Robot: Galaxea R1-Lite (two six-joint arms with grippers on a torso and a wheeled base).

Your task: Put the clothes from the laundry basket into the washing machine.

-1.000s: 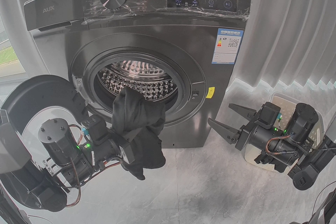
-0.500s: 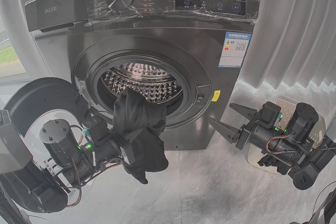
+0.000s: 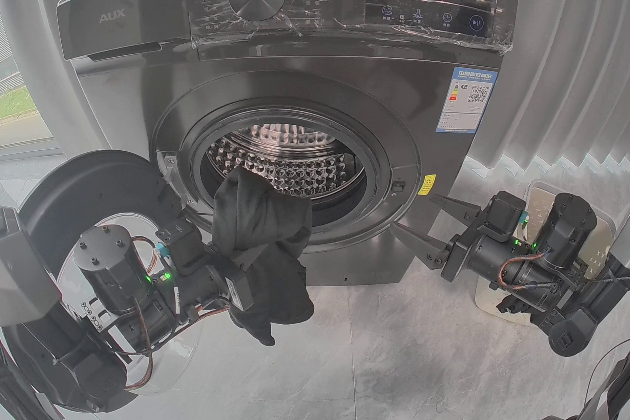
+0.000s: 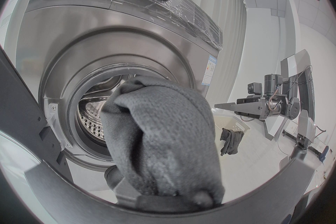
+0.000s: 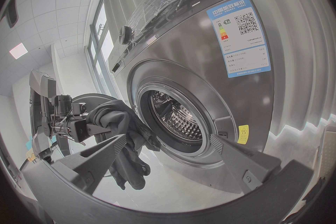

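**Dark garment held at the mouth of the washer**

Nearest, the left gripper (image 3: 246, 267) is closed on a dark garment (image 3: 262, 224), its fingers buried in the cloth (so the grip itself is hidden). The bunched top is just in front of the lower rim of the opening, and a long tail hangs towards the floor. To the right, the right gripper (image 3: 412, 211) is spread wide and holds nothing. Behind it is the white laundry basket (image 3: 602, 247), with another dark piece (image 4: 231, 140) in it. Farther back is the washing machine (image 3: 315, 67), its door (image 3: 85, 191) swung open at left and the drum (image 3: 289, 159) bare. Risk: the tail may snag on the rim or drape outside if released too shallow, and the left arm is close to the door.
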